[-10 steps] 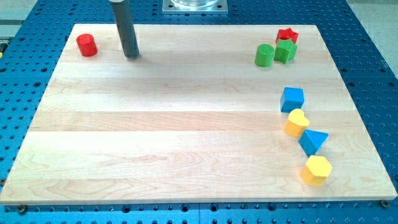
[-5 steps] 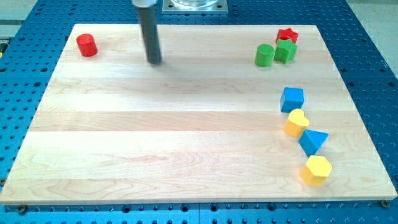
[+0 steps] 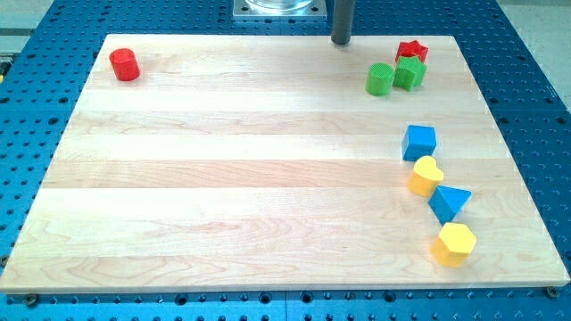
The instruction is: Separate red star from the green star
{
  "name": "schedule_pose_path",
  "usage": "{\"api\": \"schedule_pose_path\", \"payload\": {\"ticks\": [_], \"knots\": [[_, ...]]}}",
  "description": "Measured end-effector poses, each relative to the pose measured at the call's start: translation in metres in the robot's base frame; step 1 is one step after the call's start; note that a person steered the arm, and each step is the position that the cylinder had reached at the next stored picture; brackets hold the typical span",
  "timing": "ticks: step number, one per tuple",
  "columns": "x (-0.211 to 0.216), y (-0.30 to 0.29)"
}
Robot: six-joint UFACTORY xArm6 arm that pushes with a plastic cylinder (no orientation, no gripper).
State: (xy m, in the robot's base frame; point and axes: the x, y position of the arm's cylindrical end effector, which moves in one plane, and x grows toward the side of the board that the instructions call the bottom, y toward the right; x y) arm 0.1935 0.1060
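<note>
The red star (image 3: 411,51) lay near the top right corner of the wooden board (image 3: 223,178), and the green star (image 3: 409,73) sat directly below it, touching it. Just to the view's left of the green star was a green cylinder (image 3: 379,79), very close beside it; I could not tell for sure if the two touched.

My tip (image 3: 341,41) stood at the top edge of the board, to the view's left of the red star and a little higher than it in the view, apart from it and touching no block. The arm ended in a plain dark rod, so there was nothing to open or close, and it held nothing.

A red cylinder (image 3: 124,64) stood alone near the top left corner, well apart from all other blocks. On the right side of the board four blocks made a loose chain going down: a blue cube (image 3: 419,142), below it a yellow heart-like block (image 3: 426,176) touching it, then a blue triangle (image 3: 449,202), and lowest a yellow hexagon (image 3: 454,243). The board rested on a blue perforated table (image 3: 27,107).
</note>
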Motion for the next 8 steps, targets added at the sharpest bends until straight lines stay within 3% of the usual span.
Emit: {"api": "schedule_pose_path", "payload": {"ticks": [1, 3, 4, 5, 6, 7, 8], "knots": [[0.000, 0.005], [0.007, 0.077], [0.067, 0.113], [0.118, 0.099], [0.121, 0.119], [0.093, 0.140], [0.124, 0.168]]}}
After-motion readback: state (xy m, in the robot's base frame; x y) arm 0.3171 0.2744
